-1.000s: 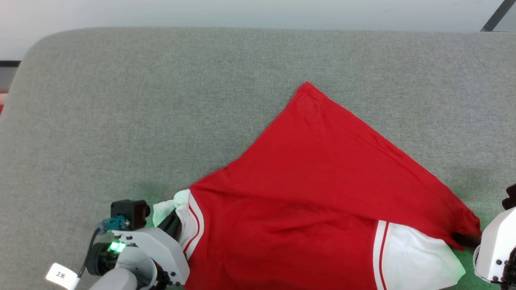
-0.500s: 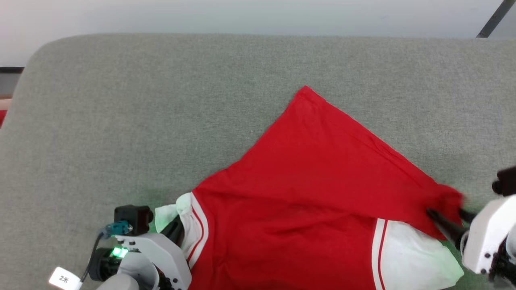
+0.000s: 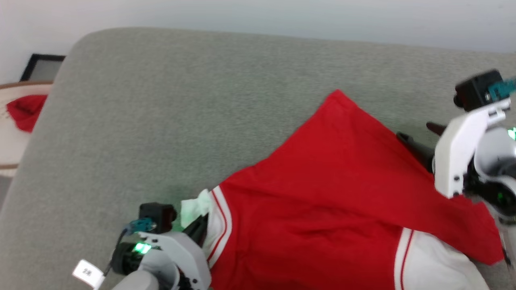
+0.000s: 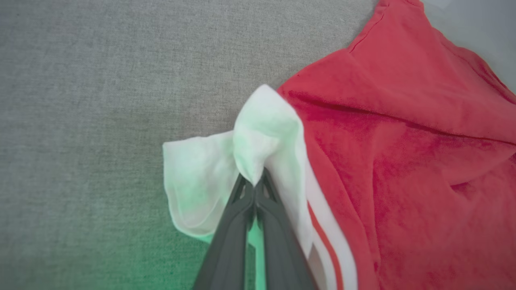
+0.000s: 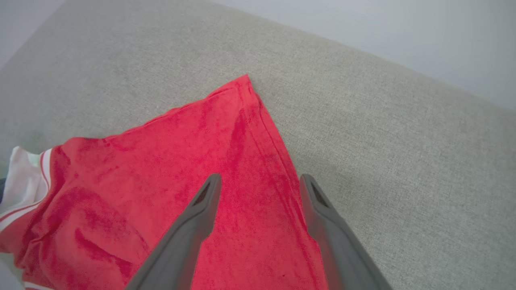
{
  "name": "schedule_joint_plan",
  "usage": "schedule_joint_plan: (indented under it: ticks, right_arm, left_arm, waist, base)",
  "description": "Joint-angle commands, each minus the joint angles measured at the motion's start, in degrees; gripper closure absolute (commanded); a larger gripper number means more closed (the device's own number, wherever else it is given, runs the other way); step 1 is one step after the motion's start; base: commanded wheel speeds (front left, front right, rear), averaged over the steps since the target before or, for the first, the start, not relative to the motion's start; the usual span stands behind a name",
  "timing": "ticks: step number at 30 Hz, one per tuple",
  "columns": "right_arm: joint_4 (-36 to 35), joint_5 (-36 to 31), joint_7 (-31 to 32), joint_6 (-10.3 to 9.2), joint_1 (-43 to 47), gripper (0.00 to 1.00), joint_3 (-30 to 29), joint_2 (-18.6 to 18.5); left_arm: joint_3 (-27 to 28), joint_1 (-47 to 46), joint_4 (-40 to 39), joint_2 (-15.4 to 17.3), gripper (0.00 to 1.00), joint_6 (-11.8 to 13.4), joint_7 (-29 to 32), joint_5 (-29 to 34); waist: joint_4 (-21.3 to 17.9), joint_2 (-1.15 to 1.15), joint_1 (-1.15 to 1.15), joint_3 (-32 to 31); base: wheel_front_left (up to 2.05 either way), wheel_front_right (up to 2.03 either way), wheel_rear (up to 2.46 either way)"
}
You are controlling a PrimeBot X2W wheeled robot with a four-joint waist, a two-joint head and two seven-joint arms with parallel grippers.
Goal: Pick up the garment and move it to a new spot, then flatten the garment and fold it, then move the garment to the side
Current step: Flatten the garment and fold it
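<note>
The garment (image 3: 330, 189) is red with white sleeves and lies folded in a rough triangle on the grey cushion, with one corner pointing to the far side. My left gripper (image 3: 201, 223) is shut on the crumpled white left sleeve (image 4: 209, 173), its tips (image 4: 255, 181) pinching a fold of it. My right gripper (image 3: 417, 135) stands open above the garment's right edge. In the right wrist view its fingers (image 5: 261, 179) straddle that hemmed red edge (image 5: 278, 161) with nothing held. The white right sleeve (image 3: 435, 266) lies flat at the lower right.
The grey cushioned surface (image 3: 161, 121) stretches wide to the left of the garment and beyond it. Its rounded left edge (image 3: 44, 133) drops off. Past that edge a red cloth (image 3: 24, 110) lies on a pale round thing. A pale wall (image 3: 258, 16) is behind.
My right gripper has let go of the garment's red corner, opened, and moved farther up along the right edge. The corner now lies on the cushion. The head camera has turned. The left grip is unchanged.
</note>
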Motion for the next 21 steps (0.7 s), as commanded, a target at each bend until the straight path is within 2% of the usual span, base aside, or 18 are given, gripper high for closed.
schedule_joint_plan:
  ticks: [1,12,21]
  right_arm:
    - [1.43,0.15,0.15,-0.04,-1.45,0.0,0.8,-0.09]
    - [21.14,-0.07,1.47,-0.04,-17.76,0.0,9.11,-3.18]
    - [33.9,0.39,2.41,-0.04,-24.77,0.0,16.76,-5.4]
  left_arm:
    - [-0.26,-0.7,0.19,-0.49,1.0,-0.44,0.0,0.44]
    - [-3.82,-7.82,5.08,-7.52,1.0,-4.62,-0.76,2.14]
    - [-5.0,-11.22,10.42,-11.79,1.0,-7.38,-2.54,2.16]
  waist:
    - [2.38,0.0,0.0,0.95]
    - [11.22,0.0,0.0,6.23]
    - [15.2,0.0,0.0,8.95]
  base:
    - [0.0,0.0,0.0]
    - [0.0,0.0,0.0]
    - [0.0,0.0,0.0]
